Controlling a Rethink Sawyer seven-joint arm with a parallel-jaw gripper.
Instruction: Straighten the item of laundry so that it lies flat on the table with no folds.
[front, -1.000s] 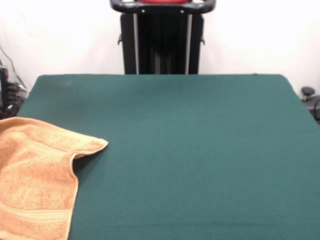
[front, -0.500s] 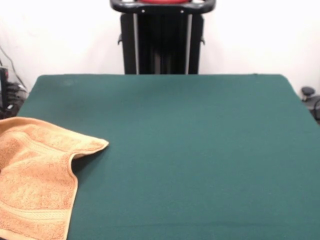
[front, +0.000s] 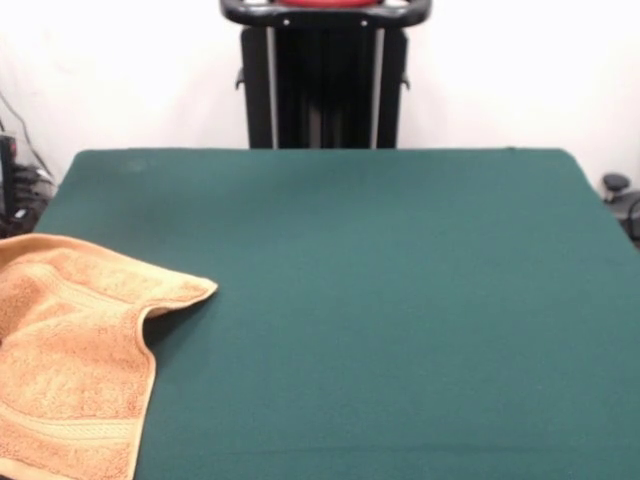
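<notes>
Presently the orange-tan terry hand towel (front: 70, 360) occupies the lower left of the frame on the green felt table (front: 380, 290), partly cut off by the frame edge. One corner points right; its long axis runs roughly top to bottom. No gripper is visible.

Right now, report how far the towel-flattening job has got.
Nothing looks done: the orange-tan terry hand towel lies at the edge of the dark green felt table with one corner folded over. The towel is in hand; no gripper shows. Left: unfold that corner and flatten it.
</notes>
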